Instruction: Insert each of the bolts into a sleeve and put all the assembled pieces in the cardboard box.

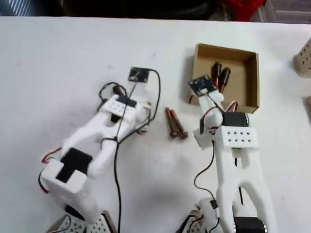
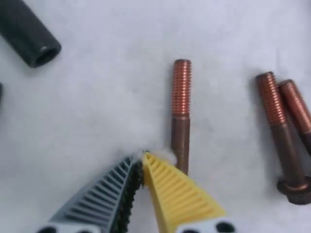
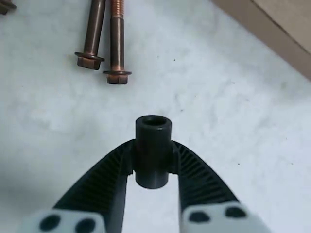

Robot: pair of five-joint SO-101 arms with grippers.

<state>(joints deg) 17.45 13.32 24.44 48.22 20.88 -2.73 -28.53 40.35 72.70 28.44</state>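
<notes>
The right gripper (image 3: 153, 162) clamps an upright sleeve (image 3: 153, 138) by the cardboard box's (image 1: 240, 80) near-left corner. The left gripper (image 2: 143, 158) seems pinched shut beside a loose bolt (image 2: 181, 111), so it could nudge that bolt rolling.

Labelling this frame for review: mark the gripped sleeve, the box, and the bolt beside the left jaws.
Sleeve (image 3: 153, 155): right wrist view, middle of its side.
Box (image 1: 228, 52): high view, inner face of its far wall.
Bolt (image 2: 181, 87): left wrist view, threaded end.
</notes>
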